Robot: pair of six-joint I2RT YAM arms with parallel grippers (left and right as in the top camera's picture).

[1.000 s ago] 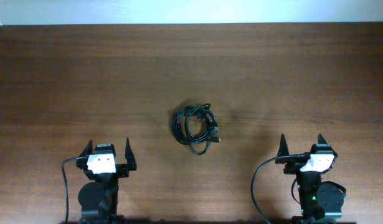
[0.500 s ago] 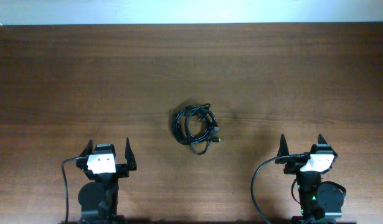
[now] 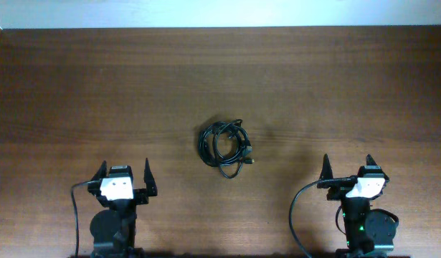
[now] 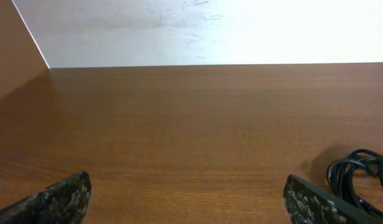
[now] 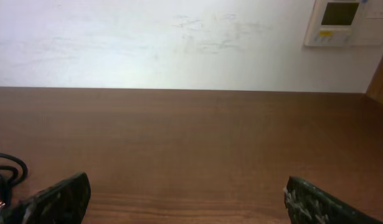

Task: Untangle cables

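Mid-tabletop, slightly toward the near edge: cables [image 3: 224, 148] coiled. Left gripper [image 3: 125, 172] and right gripper [image 3: 348, 165] both spread, empty. I'd pin one loop and draw the gold-tipped plug [image 3: 250, 161] outward slowly.

Dark red-brown wooden table [image 3: 335, 86] w/ fine horizontal grain; thin black cable bundle [image 3: 224, 147], one gold tip; plain white wall [image 5: 147, 43]; black left gripper [image 3: 125, 166] & right gripper [image 3: 348, 159], white tops.

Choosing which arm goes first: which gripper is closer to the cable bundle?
The left gripper; the cables lie off-centre toward it, farther from the right gripper.
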